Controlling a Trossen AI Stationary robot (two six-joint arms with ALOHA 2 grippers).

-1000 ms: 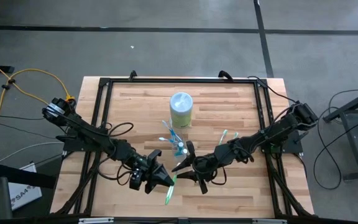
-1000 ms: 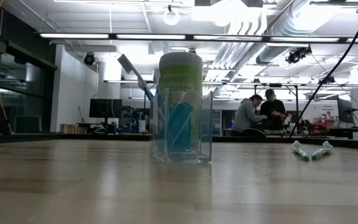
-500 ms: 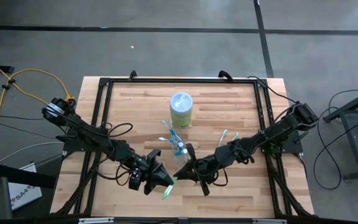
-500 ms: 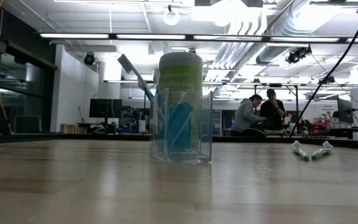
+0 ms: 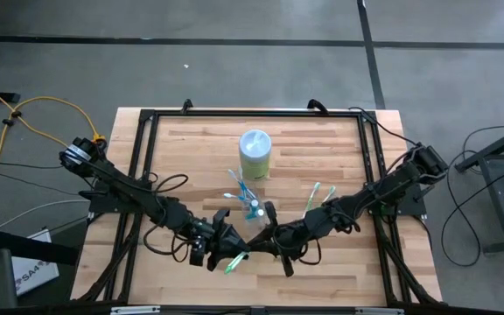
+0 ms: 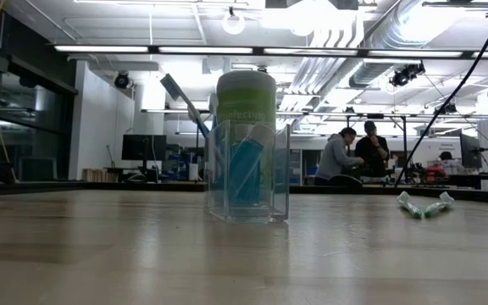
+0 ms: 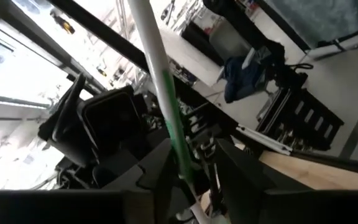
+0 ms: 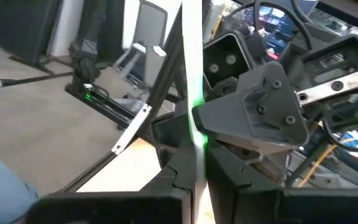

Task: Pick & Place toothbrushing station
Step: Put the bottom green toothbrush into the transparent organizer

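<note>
- We see a green-and-white toothbrush [image 5: 235, 261] held in the air over the table's near edge, between the two grippers, which meet tip to tip there in the high view.
- The right gripper [image 5: 254, 244] is clenched on that toothbrush; in the right wrist view the white-and-green handle [image 8: 193, 118] runs straight up between its own dark fingers.
- The left gripper [image 5: 232, 253] sits around the other end of the toothbrush, and in the left wrist view the handle [image 7: 166, 106] passes between its fingers; we cannot tell whether they grip it or have let go.
- Just beyond the grippers stands the clear tumbler [image 5: 250, 203], with blue-and-white toothbrushes [image 5: 234, 180] leaning out of it; in the low view it is upright and holds something blue [image 6: 246, 174].
- Right behind the tumbler stands a green-labelled canister with a white lid [image 5: 255, 154].
- To the right of the tumbler two more green-and-white toothbrushes [image 5: 319, 194] lie flat on the wooden table [image 5: 191, 157], close beside the right arm; the low view shows their heads [image 6: 424, 204] on the tabletop.
- Past the table, in the room, two people [image 6: 352, 154] stand at a bench.
</note>
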